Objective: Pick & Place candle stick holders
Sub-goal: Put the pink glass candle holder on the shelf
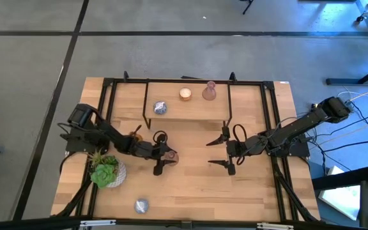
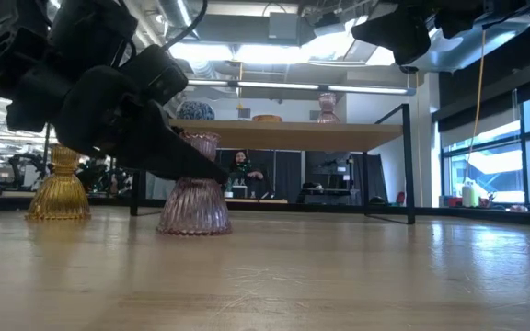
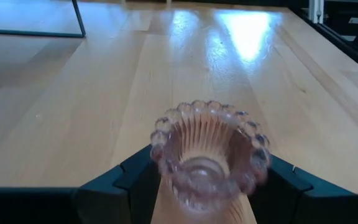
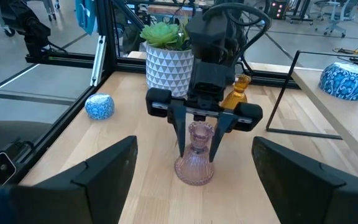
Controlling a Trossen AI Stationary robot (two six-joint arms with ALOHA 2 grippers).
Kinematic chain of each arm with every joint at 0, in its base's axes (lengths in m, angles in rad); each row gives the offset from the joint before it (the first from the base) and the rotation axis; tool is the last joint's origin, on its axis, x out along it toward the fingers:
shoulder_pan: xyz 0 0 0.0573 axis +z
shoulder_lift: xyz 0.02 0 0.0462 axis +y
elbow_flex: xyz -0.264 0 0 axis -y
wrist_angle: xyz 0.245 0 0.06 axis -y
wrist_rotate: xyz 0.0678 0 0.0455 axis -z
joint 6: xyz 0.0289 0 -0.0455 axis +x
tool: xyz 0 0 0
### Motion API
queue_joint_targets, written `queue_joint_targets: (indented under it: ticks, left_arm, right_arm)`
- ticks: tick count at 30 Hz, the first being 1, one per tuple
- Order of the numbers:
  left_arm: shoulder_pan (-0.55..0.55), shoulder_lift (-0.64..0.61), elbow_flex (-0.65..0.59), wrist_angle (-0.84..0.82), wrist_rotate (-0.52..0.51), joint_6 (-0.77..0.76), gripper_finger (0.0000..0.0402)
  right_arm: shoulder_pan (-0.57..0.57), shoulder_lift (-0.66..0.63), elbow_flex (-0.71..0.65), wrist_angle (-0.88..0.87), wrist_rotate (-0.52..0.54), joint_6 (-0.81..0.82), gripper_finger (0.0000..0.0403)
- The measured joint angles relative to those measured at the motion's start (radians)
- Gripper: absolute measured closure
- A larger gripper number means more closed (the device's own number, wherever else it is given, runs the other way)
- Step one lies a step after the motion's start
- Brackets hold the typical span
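The left gripper (image 4: 197, 134) is standing in front of the green plant (image 4: 164, 34), its fingers hugging the pink holder (image 4: 196, 155) on the counter (image 1: 190, 185), probably to lift it, while the right gripper (image 1: 221, 152) is waiting nearby, fingers wide and empty.

Wooden table (image 1: 197, 182) carries a raised shelf (image 1: 190, 110), potted succulent (image 1: 107, 171), and pink (image 2: 194, 195), amber (image 2: 60, 187) and blue (image 1: 141, 206) holders

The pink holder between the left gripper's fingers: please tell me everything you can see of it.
The pink holder is ribbed, translucent pink glass, vase-shaped: a flared base, a narrow waist, a beaded rim round an open cup. It stands upright on the table, near the middle. The left gripper straddles its waist, one finger on each side; whether they press it is unclear.
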Motion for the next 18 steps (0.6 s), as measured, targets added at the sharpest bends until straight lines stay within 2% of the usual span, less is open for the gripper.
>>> queue_joint_targets:
  ticks: [18]
  left_arm:
    - [0.014, 0.085, 0.046, 0.052, 0.007, 0.011, 0.0199]
  right_arm:
    - [0.0, 0.0, 0.0, -0.008, 0.0, 0.0, 0.0082]
